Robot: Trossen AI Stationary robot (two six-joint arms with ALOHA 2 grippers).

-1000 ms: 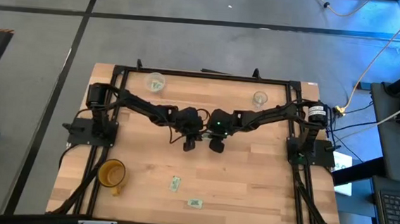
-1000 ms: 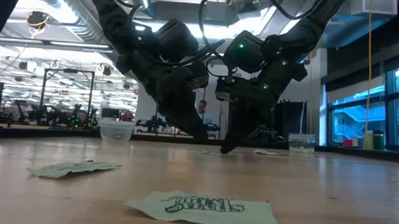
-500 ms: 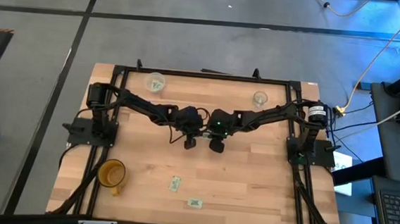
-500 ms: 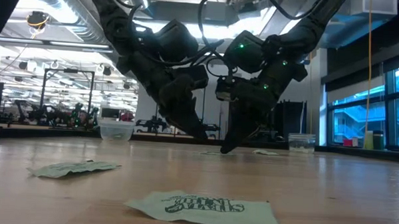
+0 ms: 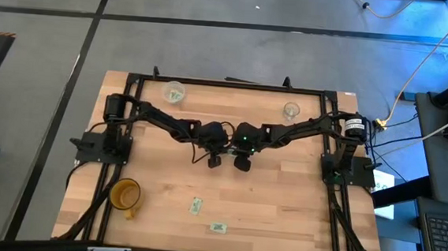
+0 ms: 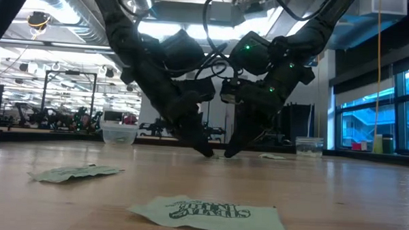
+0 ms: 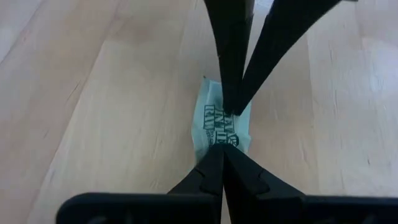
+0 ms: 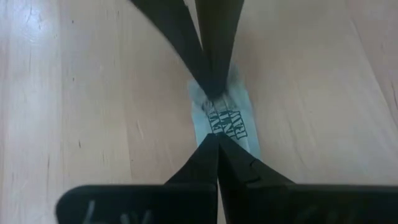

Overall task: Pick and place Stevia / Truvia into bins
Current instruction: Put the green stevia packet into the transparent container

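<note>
One pale green sachet with dark print [image 7: 219,122] lies flat on the table's middle, between both grippers; it also shows in the right wrist view [image 8: 231,118]. My left gripper [image 5: 215,161] and right gripper [image 5: 243,164] are both shut and slant down so their tips meet over it [image 6: 217,154]. Two more sachets lie flat nearer the near edge [image 5: 195,206] [image 5: 218,227]. The wide cloudy cup [image 5: 173,92] stands at the far left with something green and white inside. The narrow clear cup [image 5: 291,110] stands at the far right. My left gripper has its shut fingertips [image 7: 222,148] on one short end of the sachet [image 7: 214,142], slanting down from the table's left. The sachet lies flat on the wood. My right gripper has its shut fingertips [image 8: 217,139] on the sachet's opposite end [image 8: 239,138], slanting down from the right. Whether either tip pinches the paper or only rests on it, I cannot tell.
A yellow-orange mug [image 5: 125,194] stands near the left near corner. The black arm frames run along both sides of the table [image 5: 332,188]. Bare wood [image 5: 282,201] lies between the grippers and the near sachets.
My left gripper has come down from just above the table, and its tip now sits at the table surface next to the right gripper's tip. The right gripper and the sachets have stayed where they were.
</note>
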